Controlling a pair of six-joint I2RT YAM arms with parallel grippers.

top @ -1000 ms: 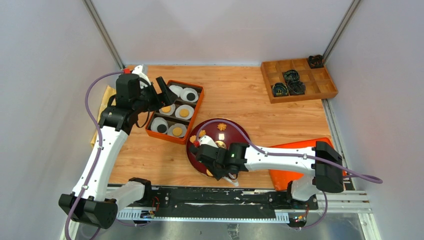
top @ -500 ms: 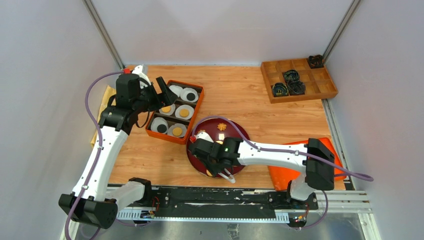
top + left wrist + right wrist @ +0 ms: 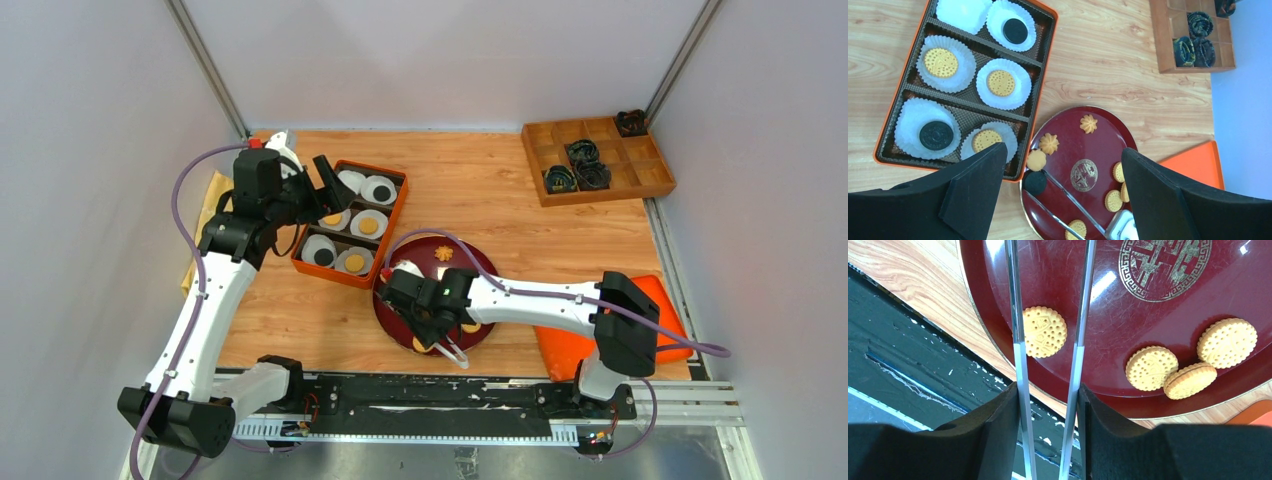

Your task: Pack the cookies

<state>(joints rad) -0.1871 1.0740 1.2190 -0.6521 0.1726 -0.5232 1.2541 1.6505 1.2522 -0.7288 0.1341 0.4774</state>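
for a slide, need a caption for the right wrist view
Right end effector holding metal tongs over a round golden cookie on the dark red plate

Cookies [image 3: 1000, 82] — flat; five in paper cups [image 3: 1020, 97] (two black), rest loose on red plate [image 3: 1068, 145].

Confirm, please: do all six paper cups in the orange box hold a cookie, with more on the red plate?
Not quite: only five do; the left wrist view shows one corner cup empty. More cookies lie on the red plate.
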